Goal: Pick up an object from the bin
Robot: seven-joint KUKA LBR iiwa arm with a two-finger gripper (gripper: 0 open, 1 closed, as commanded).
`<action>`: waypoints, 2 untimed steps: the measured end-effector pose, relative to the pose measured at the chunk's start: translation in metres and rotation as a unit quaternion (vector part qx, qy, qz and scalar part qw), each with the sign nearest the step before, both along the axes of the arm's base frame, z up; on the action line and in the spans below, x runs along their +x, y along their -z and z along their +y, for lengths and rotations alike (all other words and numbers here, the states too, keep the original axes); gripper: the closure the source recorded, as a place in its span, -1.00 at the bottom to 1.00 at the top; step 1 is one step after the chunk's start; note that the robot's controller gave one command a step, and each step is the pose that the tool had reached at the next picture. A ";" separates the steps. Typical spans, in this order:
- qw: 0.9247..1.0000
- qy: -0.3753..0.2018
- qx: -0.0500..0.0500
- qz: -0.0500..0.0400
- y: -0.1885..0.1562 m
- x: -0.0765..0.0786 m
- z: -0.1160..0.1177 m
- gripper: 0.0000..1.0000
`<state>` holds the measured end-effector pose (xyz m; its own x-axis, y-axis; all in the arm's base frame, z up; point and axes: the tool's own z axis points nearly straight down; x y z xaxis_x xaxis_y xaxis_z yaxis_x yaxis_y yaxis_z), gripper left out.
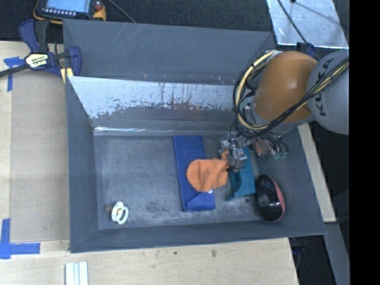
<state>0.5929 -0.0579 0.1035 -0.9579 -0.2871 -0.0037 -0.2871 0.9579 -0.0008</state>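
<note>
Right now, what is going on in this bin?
A robot arm reaches into the grey bin from the right. Its hand is low, next to an orange soft lump lying on a blue flat pad, with a teal piece just below. I cannot see it holding anything.

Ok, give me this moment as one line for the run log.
gripper: over right edge of orange cloth | cloth: on blue pad, mid-bin | nearby: teal piece, black mouse | lift: not yet
</note>
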 end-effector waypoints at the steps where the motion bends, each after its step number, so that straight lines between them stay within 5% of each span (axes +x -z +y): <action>1: 1.000 0.000 0.000 -0.001 -0.007 0.001 0.000 1.00; 2: 1.000 0.000 0.000 -0.001 -0.013 0.001 0.000 1.00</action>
